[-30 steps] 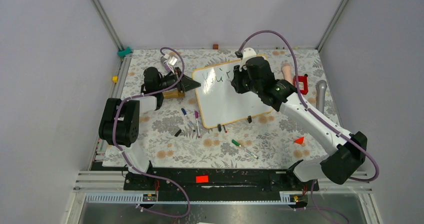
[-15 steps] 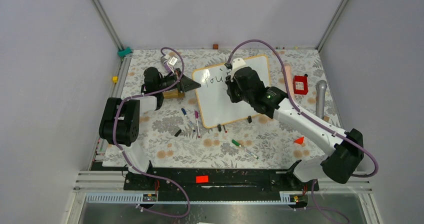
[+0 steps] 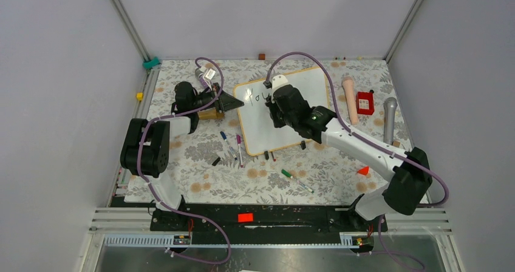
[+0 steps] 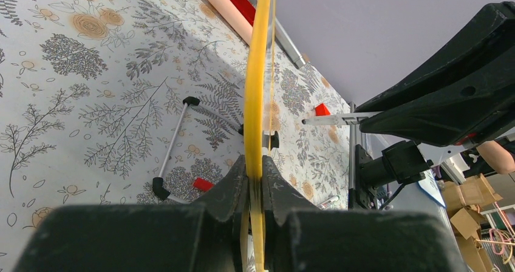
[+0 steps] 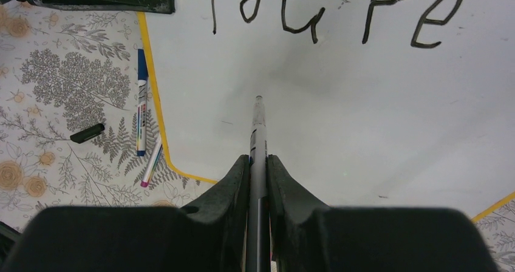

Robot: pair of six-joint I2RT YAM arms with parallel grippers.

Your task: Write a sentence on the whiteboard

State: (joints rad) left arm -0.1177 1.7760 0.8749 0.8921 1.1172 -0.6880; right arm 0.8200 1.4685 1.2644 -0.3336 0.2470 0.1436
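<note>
The whiteboard (image 3: pixel 276 135) lies on the floral table, white with an orange-tan frame. My left gripper (image 3: pixel 234 104) is shut on its left edge; the left wrist view shows the yellow frame (image 4: pixel 257 90) pinched between the jaws. The sentence (image 5: pixel 340 14) reads "You're" along the board's top line. My right gripper (image 3: pixel 273 111) is shut on a dark marker (image 5: pixel 257 138), held over the board's left part below the writing; its tip points at bare white board (image 5: pixel 364 120) and I cannot tell if it touches.
Loose markers lie left of the board (image 3: pixel 228 144) and in front (image 3: pixel 296 181), with caps nearby. A pink cylinder (image 3: pixel 350 99), a red box (image 3: pixel 364 102) and a grey microphone-like object (image 3: pixel 389 119) sit at the right. A red wedge (image 3: pixel 364 170) lies near the right arm.
My right gripper with the marker has moved slightly left and down. The left gripper has closed on the board's edge.
</note>
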